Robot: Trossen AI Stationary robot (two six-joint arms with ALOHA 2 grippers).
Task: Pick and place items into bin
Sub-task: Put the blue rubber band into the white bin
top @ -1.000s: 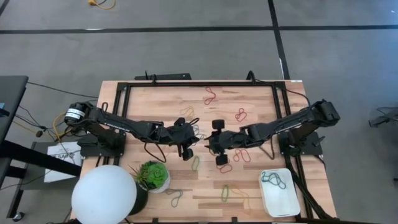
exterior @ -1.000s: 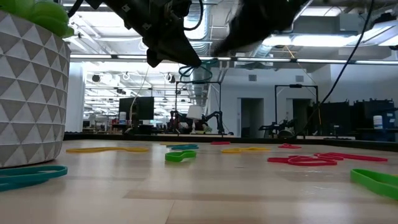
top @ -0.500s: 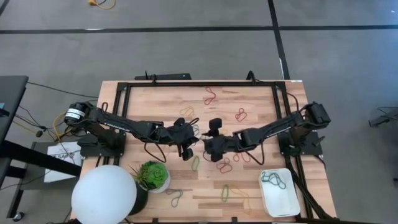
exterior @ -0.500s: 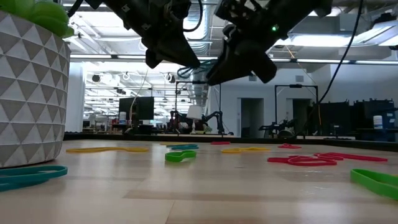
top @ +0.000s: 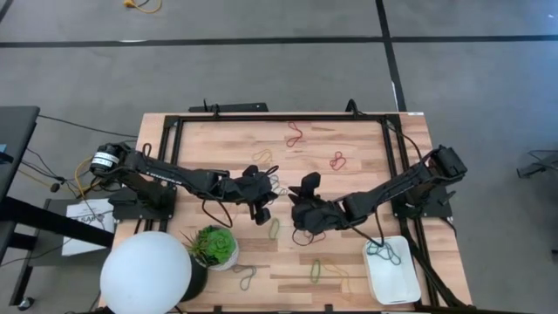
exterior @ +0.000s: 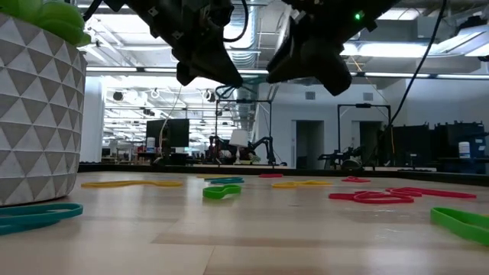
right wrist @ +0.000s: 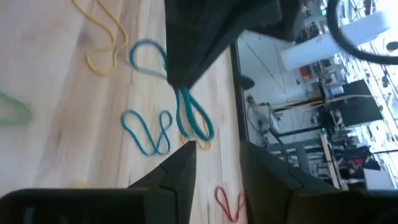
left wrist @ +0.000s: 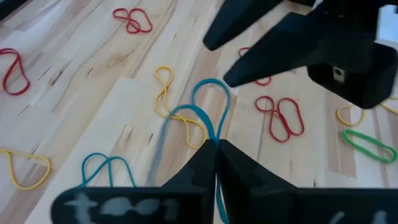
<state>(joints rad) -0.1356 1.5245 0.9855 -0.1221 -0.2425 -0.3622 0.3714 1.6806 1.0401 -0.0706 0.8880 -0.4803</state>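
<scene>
1. Closed jaws are seen on the left gripper [left wrist: 216,163], pinched on a teal rubber band [left wrist: 208,112] that dangles above the wooden table [top: 227,139]; the gripper is held mid-table, raised.
2. Parted jaws are shown on the right gripper [right wrist: 217,163], nothing held; it is placed just beside the teal rubber band.
3. The bin [top: 392,275] is seen at the table's front right corner with a dark band [top: 384,252] inside; other loops are scattered on the wood.
4. Compared with a second ago, the right gripper has been turned in place; the left gripper is unchanged.

Robotics lab: exposed ceiling ducts [exterior: 252,34], distant robot arms [exterior: 263,145].
</scene>
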